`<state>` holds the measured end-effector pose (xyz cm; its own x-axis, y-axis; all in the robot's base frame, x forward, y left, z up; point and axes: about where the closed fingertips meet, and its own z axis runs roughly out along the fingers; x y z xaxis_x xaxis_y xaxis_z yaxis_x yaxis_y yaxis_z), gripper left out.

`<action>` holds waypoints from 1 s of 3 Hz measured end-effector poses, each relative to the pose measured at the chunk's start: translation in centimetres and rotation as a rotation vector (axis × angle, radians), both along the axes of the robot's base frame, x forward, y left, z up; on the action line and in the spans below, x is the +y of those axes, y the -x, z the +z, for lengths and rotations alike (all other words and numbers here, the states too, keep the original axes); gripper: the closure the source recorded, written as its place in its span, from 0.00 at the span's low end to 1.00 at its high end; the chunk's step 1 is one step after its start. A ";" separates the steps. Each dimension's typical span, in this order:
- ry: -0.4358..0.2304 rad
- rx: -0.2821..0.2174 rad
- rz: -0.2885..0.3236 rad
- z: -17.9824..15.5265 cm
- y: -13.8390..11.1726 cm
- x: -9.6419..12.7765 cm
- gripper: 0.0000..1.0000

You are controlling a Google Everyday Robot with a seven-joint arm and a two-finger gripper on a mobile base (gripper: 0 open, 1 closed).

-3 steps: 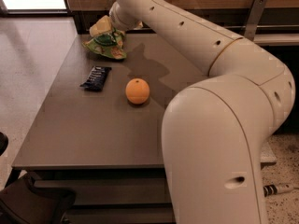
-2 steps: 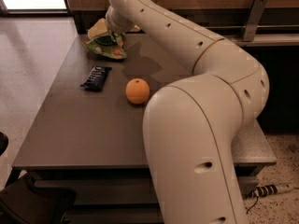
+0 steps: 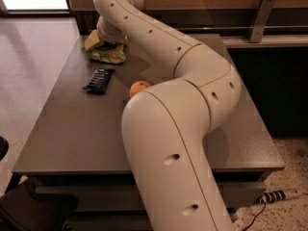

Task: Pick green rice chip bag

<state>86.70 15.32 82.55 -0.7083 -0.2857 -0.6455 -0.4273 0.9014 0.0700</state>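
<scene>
A: Where is the bag?

B: The bag [image 3: 107,55] lies at the far left corner of the table [image 3: 72,129]. It is light green and wrinkled.

A: And the gripper?

B: The gripper [image 3: 109,36] is right over the bag, at its far edge, on the end of the arm [image 3: 183,109] (a thick cream one that fills the middle of the view). The wrist covers it, so I cannot tell how far open it is, nor whether it has hold of the bag.

A: Is the bag on the table?

B: Its near edge seems to rest on the table top. The far part is hidden under the wrist, so I cannot say more.

A: What else is on the table?

B: A dark wrapper [image 3: 98,80] lies flat on the near side of the bag, close to it but not touching. An orange [image 3: 139,87] sits to the right of the wrapper, and the arm's big near link hides part of it.

A: Anything off the table?

B: A power strip [image 3: 279,195] lies on the speckled floor [image 3: 29,71] at the near right, beside the table's corner.
</scene>
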 end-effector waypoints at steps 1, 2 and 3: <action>0.001 0.001 0.000 -0.2 0.0 0.0 0.58; 0.003 0.004 0.002 -0.4 0.0 0.1 0.89; 0.003 0.004 0.002 -0.3 0.0 0.1 1.00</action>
<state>86.67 15.40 82.24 -0.7104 -0.2888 -0.6418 -0.4288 0.9008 0.0693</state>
